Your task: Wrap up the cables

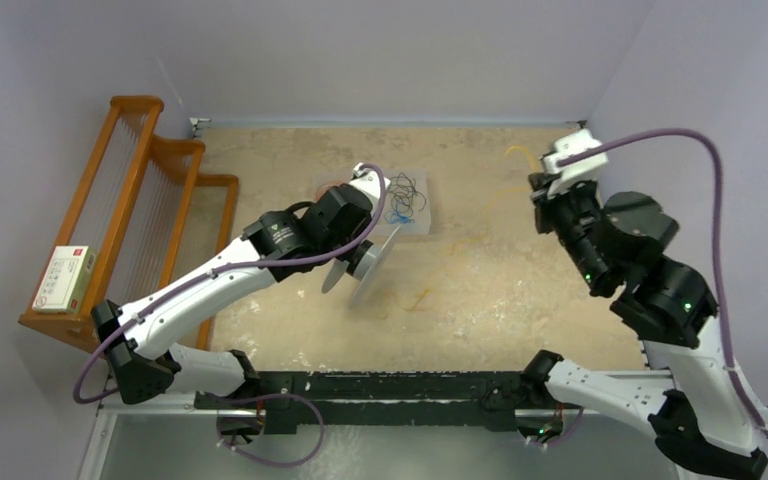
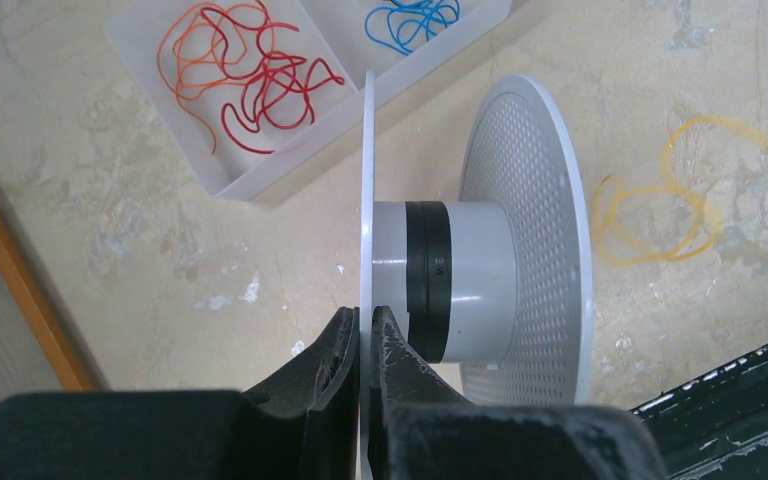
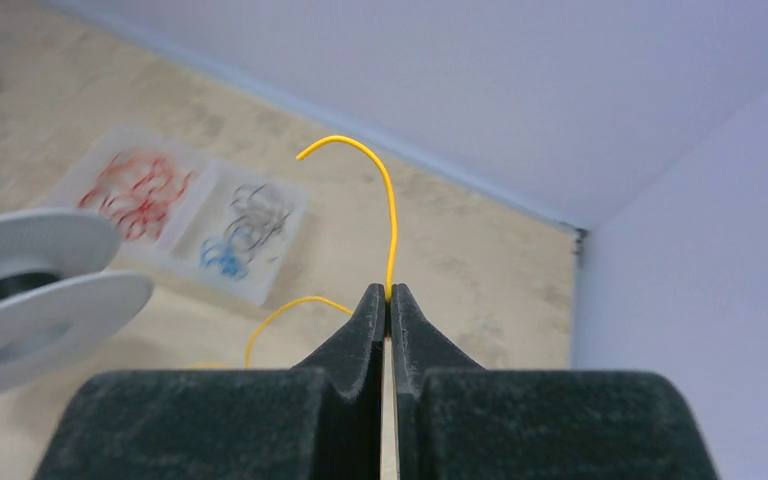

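Note:
My left gripper (image 2: 365, 322) is shut on the thin edge of one flange of the white spool (image 2: 530, 230), holding it off the table on its side. The spool's grey hub (image 2: 475, 280) carries a band of black tape. My right gripper (image 3: 388, 292), raised at the far right (image 1: 538, 183), is shut on a yellow cable (image 3: 390, 200). Its free end curls up above the fingertips, and the rest trails down towards the table. A curly yellow loop of cable (image 2: 660, 210) lies on the table beyond the spool (image 1: 418, 298).
A clear two-part tray (image 1: 422, 218) at the back centre holds red wires (image 2: 250, 90) in one compartment and blue and black wires (image 3: 245, 225) in the other. A wooden rack (image 1: 130, 220) with a small box stands along the left. Walls close the far and right sides.

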`<state>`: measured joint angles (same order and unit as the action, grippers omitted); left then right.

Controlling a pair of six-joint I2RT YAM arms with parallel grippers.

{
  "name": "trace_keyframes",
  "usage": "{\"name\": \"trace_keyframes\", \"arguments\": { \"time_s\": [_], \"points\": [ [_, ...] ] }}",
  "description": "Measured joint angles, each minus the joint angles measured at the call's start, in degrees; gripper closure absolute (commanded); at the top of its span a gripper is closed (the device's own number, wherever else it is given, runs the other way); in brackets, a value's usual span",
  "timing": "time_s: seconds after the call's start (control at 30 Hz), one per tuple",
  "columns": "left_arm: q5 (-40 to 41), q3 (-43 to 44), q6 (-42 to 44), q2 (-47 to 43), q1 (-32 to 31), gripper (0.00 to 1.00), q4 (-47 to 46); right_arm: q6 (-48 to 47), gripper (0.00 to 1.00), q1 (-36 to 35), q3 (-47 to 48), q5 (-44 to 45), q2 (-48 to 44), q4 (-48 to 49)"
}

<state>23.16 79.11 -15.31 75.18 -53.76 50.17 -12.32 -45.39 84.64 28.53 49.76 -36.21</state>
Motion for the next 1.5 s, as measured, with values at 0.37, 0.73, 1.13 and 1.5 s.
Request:
{"name": "trace_keyframes", "arguments": {
  "time_s": [0.37, 0.73, 1.13, 1.5],
  "points": [
    [1.25, 2.19, 1.57, -1.07, 0.00, 1.00, -0.39, -4.87, 1.00, 0.02, 14.99, 16.70, 4.33, 2.32],
    [-4.79, -6.49, 3.74, -4.72, 0.00, 1.00, -5.20, 3.96, 1.00, 0.00, -13.81, -4.87, 1.97, 5.84],
    [-12.11, -17.11, 10.82, -5.49, 0.00, 1.00, -15.80, 4.83, 1.00, 0.00, -27.54, -23.82, 0.44, 11.72],
    [-14.93, -17.94, 15.04, -4.11, 0.00, 1.00, -21.14, -10.49, 1.00, 0.00, -26.23, -29.62, 6.67, 10.71]
  ]
}}
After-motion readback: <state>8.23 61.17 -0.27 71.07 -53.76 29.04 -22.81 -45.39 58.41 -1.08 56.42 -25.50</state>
